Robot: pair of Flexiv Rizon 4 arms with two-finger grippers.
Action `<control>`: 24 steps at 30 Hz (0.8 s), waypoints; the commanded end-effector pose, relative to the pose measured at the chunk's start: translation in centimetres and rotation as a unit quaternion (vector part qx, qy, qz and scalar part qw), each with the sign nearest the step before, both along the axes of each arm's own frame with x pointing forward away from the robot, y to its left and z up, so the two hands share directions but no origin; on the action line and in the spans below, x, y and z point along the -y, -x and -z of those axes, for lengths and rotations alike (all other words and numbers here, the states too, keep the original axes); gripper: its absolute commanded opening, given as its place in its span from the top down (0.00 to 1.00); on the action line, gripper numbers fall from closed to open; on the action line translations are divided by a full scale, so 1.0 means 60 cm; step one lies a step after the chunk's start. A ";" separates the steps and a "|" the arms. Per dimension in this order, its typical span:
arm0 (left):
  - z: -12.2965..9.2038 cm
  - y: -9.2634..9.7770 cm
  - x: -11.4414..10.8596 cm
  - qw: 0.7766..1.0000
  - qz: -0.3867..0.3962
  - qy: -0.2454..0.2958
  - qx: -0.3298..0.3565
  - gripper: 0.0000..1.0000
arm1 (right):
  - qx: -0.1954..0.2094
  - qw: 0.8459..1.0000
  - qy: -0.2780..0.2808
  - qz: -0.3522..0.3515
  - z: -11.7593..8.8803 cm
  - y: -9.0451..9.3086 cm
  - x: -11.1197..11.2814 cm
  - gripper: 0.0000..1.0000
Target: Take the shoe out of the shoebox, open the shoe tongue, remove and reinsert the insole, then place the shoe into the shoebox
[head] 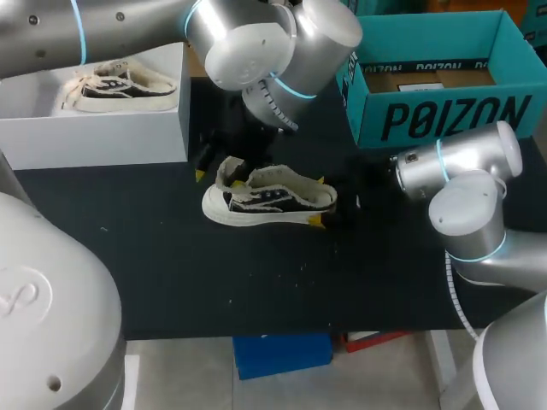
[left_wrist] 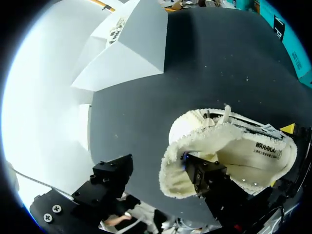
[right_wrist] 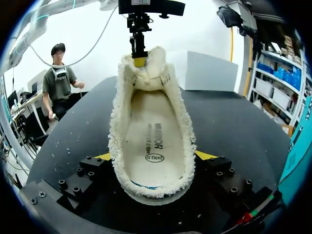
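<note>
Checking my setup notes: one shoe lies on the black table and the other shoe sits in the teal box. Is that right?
Not quite. The head view shows the other shoe sitting in the white box, not the teal box. The rest holds: one shoe lies on the black table.

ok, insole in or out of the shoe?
In: the printed insole lies flat inside the shoe, its fleecy rim all around, in the right wrist view.
</note>
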State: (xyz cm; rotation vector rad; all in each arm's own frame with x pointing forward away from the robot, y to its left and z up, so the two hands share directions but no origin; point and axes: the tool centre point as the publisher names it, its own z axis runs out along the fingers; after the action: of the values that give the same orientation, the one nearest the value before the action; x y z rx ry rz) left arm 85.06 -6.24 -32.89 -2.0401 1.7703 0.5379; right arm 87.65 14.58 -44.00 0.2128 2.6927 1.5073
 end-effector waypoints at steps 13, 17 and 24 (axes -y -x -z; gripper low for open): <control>0.041 -0.001 -0.052 0.999 -0.028 0.041 -0.002 0.00 | -0.001 1.000 0.002 0.001 0.003 -0.001 0.001 1.00; 0.040 -0.005 -0.051 0.999 -0.026 0.045 0.000 0.00 | -0.001 1.000 0.002 0.001 0.003 -0.001 0.001 1.00; 0.006 0.002 -0.033 0.995 0.051 0.083 0.012 0.00 | -0.001 1.000 0.002 0.001 0.003 -0.001 0.001 1.00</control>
State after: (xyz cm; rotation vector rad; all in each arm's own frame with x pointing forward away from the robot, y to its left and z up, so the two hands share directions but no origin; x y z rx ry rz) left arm 85.79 -4.67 -34.61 -2.0821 1.8734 0.4376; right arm 87.65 14.52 -44.06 0.2139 2.6939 1.5052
